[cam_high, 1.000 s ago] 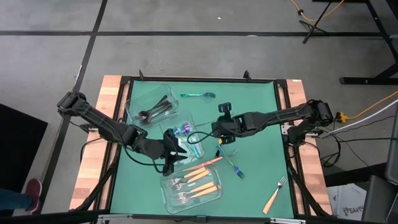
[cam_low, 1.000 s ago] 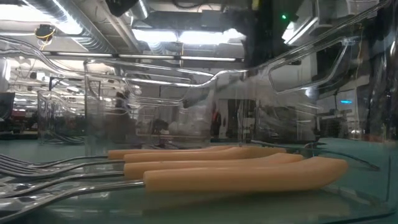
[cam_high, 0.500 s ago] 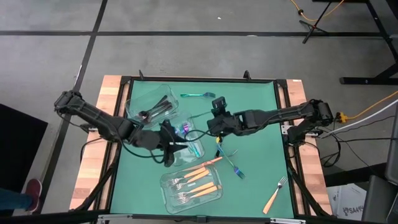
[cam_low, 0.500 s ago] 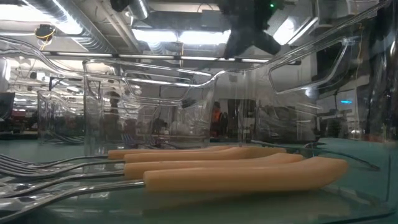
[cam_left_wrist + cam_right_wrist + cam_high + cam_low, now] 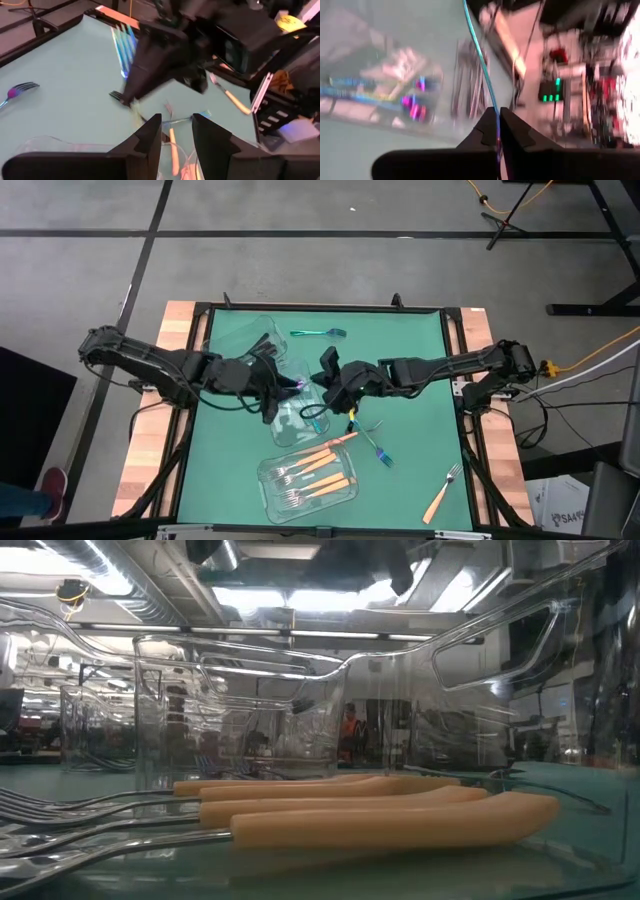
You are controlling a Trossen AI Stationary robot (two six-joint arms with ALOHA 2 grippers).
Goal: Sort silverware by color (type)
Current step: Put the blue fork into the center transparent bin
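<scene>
Right gripper (image 5: 498, 131) is clamped on a thin iridescent fork (image 5: 479, 57), carried over the middle clear bin (image 5: 300, 415) of like pieces. Release should be made low, fork lengthwise inside the walls. Left gripper (image 5: 177, 131), part open and empty, is held over that bin

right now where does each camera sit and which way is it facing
High: overhead, looking straight down on the table; both arms show, left hand and right hand over the middle bin.
Low: at tabletop height, looking level across orange-handled forks; arms barely show at top.
Left wrist: past its own open fingers at the right arm.
Right wrist: past its shut hand, pinching an iridescent utensil.
Shared: high and low both show the orange-handled forks.
</scene>
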